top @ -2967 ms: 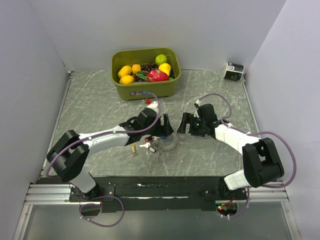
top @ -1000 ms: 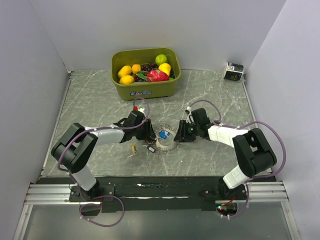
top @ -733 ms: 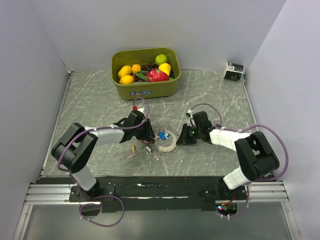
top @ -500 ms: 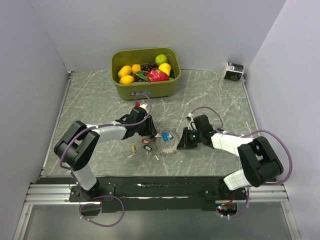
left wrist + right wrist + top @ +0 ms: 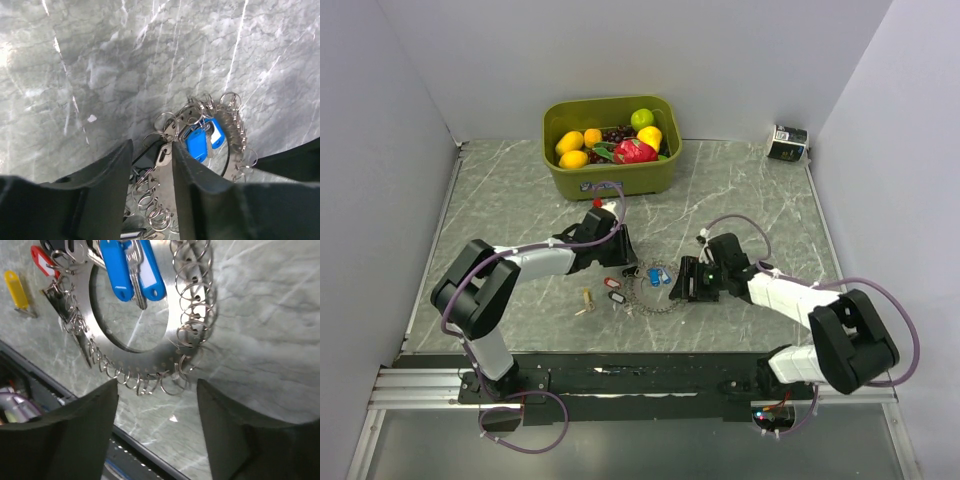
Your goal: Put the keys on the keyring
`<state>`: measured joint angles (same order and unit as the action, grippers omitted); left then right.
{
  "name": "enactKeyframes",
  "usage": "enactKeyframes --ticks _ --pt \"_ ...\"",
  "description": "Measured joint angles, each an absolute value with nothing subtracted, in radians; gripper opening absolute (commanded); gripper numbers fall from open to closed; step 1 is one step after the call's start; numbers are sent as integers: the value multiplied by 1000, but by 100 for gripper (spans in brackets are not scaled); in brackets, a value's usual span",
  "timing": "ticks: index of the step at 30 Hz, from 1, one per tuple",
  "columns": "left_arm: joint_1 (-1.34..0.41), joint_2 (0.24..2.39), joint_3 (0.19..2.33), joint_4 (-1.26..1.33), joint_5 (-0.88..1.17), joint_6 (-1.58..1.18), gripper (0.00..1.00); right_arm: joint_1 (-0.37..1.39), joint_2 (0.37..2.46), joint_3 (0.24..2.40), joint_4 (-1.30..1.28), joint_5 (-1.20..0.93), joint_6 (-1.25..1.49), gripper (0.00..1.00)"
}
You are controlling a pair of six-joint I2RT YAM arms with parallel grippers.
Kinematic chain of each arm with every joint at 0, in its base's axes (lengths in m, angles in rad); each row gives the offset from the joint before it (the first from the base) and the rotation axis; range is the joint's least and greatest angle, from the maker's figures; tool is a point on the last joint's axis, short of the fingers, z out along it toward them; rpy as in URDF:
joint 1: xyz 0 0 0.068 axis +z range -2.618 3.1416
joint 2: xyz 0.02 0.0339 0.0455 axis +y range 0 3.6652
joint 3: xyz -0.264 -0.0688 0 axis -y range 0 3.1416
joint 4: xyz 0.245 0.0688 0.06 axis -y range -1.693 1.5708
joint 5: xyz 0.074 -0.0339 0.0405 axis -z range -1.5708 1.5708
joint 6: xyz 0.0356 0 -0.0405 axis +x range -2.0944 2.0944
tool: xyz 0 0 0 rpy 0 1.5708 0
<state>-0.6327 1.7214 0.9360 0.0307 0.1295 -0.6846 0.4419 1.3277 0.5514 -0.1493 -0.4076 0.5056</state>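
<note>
The keyring (image 5: 658, 298) is a flat metal ring plate hung with several small split rings, lying mid-table. Two blue keys (image 5: 656, 276) rest on it. A red key (image 5: 613, 283), a black key (image 5: 616, 296) and a yellow key (image 5: 585, 300) lie to its left. My left gripper (image 5: 625, 262) is open; in the left wrist view (image 5: 150, 150) its jaws straddle the keyring's band (image 5: 161, 200), beside a blue key (image 5: 197, 142). My right gripper (image 5: 682, 285) stands wide open (image 5: 156, 387) just short of the keyring's rim (image 5: 150, 360), with the blue keys (image 5: 116, 270) beyond.
A green bin (image 5: 610, 178) of fruit stands at the back. A small dark box (image 5: 787, 142) sits in the back right corner. White walls close off three sides. The black base rail (image 5: 640, 375) runs along the near edge.
The left gripper has moved a little to the left and down. The right gripper has drawn a little toward the near edge and now stands less wide open.
</note>
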Motion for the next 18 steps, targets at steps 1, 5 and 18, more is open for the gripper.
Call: enactKeyframes --ticks 1,5,18 --pt "-632 1719 936 27 126 -683 47 442 1314 553 -156 -395 503 77" --pt "-633 1703 929 18 117 -677 49 429 1279 584 -181 -355 494 77" --pt "-633 1660 867 19 119 -678 48 393 1354 681 -180 -377 474 72"
